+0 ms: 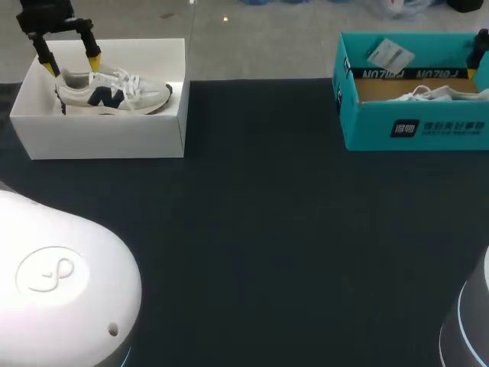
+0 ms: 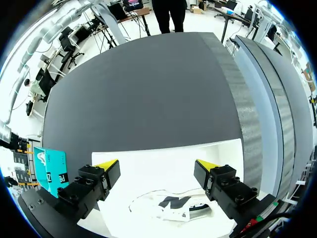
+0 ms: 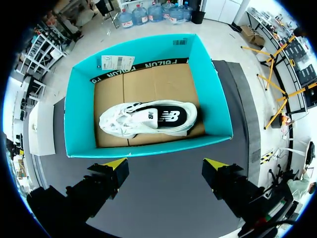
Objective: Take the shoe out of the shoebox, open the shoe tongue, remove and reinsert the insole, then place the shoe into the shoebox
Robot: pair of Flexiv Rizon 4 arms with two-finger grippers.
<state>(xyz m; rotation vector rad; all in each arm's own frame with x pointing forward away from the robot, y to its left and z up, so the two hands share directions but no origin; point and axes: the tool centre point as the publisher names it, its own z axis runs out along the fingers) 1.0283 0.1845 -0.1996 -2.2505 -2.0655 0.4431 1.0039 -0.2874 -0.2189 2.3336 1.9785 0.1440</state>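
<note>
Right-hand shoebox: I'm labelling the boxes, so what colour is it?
The shoebox is teal; the right wrist view shows it best.

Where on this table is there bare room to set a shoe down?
The dark table is bare between the white shoebox and the teal shoebox, and across the stretch in front of both. Crowded: inside the white shoebox, where the left gripper hangs open over the grey sneaker.

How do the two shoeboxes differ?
The white shoebox is plain; the teal shoebox bears print. The white shoebox holds a grey shoe with navy marks, the teal shoebox a white shoe. The left gripper hangs open over the white shoebox; the right gripper stands open beside the teal shoebox. Both are lidless.
</note>
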